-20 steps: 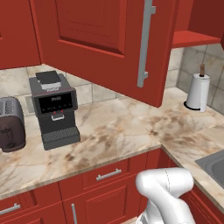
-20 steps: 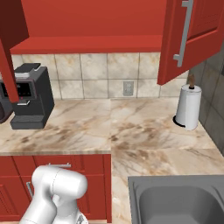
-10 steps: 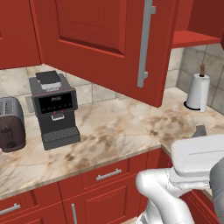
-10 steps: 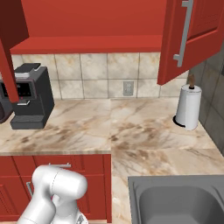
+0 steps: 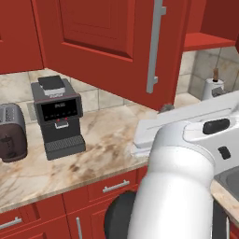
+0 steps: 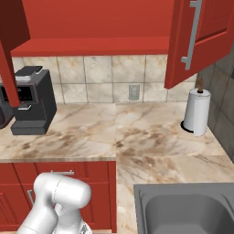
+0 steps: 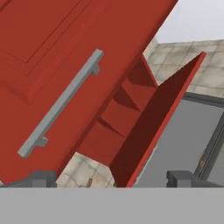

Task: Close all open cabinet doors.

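Hand view aims up at the two open cabinet doors, left door (image 7: 65, 65) with its grey bar handle (image 7: 61, 103) and right door (image 7: 157, 118), swung out over the marble surface (image 6: 137, 141) (shelves exposed). End effector (image 7: 111, 177) fingers stand apart, empty, presumably ready to push.

In the hand view, one open cabinet door (image 7: 65, 61) stands ahead of the wide-set jaws toward the left fingertip (image 7: 41, 178), a second door (image 7: 157, 118) edge-on between the fingertips, with shelves (image 7: 118, 113) between both doors.
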Available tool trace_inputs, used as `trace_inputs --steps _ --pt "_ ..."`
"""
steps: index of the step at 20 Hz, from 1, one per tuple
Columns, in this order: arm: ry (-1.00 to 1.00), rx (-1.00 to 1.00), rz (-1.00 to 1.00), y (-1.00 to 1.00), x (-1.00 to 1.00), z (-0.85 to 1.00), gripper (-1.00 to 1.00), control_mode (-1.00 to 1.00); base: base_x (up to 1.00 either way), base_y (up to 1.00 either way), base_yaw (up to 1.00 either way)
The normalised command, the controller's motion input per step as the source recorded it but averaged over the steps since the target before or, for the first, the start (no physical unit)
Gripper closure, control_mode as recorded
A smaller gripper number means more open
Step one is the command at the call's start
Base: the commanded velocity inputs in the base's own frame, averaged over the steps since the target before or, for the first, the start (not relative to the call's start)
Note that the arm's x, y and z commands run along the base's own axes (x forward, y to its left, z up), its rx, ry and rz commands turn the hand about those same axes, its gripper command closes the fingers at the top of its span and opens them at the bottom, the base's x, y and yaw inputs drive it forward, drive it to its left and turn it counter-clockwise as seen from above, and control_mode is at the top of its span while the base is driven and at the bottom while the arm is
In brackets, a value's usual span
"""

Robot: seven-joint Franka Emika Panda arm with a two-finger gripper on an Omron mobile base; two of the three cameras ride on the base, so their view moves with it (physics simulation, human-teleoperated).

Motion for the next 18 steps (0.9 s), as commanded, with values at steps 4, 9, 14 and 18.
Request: trace_inputs --steps 4,9,14,18 --pt "0.00 -0.01 -0.02 0.15 0.93 0.00 -1.00 -1.00 0.00 0.00 0.00" --pt "0.00 0.00 0.00 0.00 1.00 0.00 -1.00 -1.00 0.00 0.00 0.00" --pt "0.00 0.00 0.00 -0.01 1.00 0.00 -1.00 -1.00 0.00 0.00 0.00" --pt "0.00 0.00 0.01 -0.09 1.00 0.00 -1.00 -1.00 0.00 0.00 0.00"
